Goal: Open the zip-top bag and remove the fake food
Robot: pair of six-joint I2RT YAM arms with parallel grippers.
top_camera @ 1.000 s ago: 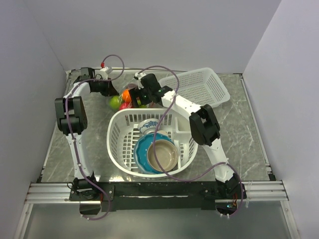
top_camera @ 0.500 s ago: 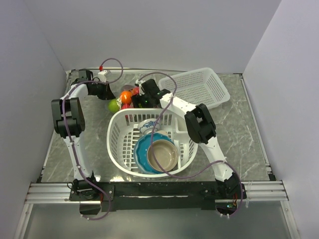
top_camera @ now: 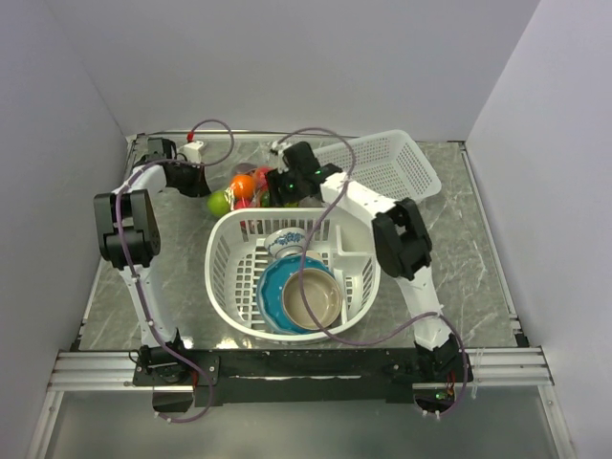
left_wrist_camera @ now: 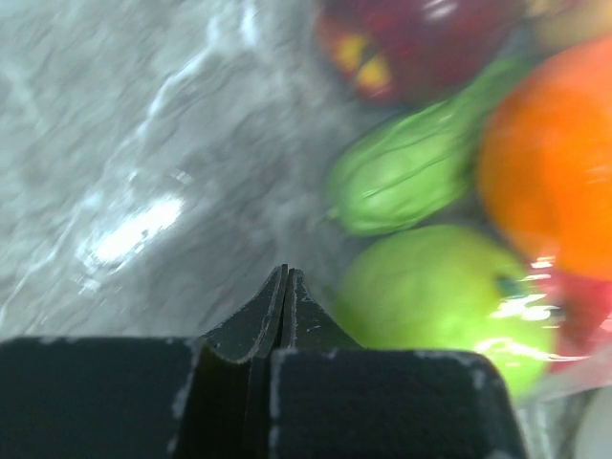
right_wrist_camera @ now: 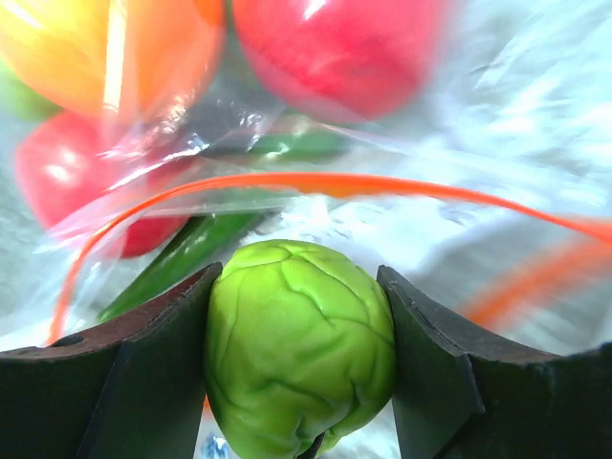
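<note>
Bright, even light; both wrist views are softly blurred.

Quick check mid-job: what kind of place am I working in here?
Probably a lab test cell, not a kitchen: plain white panels wall in the marble-look table, an aluminium rail runs along its near edge, and the fake food is glossy plastic.

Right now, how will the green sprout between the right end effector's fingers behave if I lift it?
The green sprout looks round and glossy, so it may slip from the flat fingers of the right end effector, or roll if dropped. It shows no dent where they press, so probably stiff. Likely light, given its plastic sheen.
</note>
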